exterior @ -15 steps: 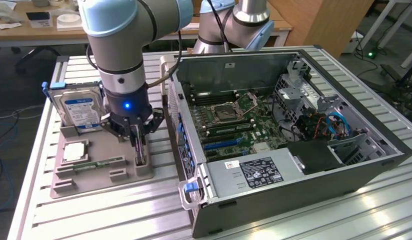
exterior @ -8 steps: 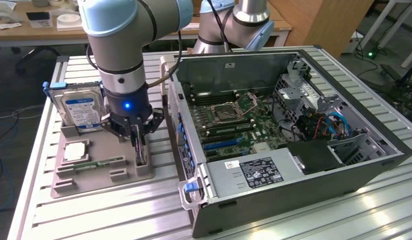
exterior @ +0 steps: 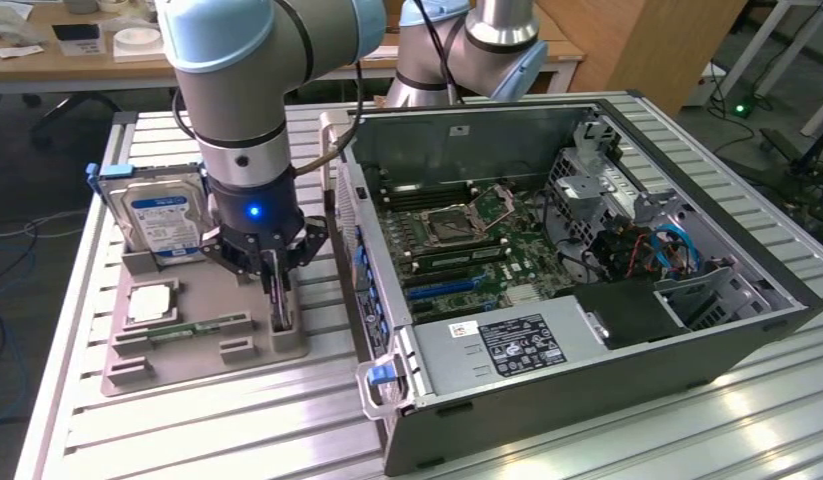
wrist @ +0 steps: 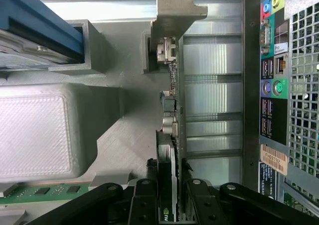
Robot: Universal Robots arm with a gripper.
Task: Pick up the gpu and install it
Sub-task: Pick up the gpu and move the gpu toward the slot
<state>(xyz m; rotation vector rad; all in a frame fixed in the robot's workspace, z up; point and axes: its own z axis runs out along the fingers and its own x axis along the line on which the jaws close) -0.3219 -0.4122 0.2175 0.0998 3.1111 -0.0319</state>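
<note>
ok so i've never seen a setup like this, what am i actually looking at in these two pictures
The big grey-and-blue machine is a robot arm with a gripper at its end. One picture comes from a camera off to the side that sees the whole scene. The other comes from a camera on the arm's wrist, looking past the gripper. On the metal table sits a grey holder with computer parts: a hard drive standing upright, a processor chip lying flat and a RAM strip standing on edge. At the exterior view's right lies an open computer case. The gripper is down over the gpu, a card standing on edge in the holder, not yet in the case.
</note>
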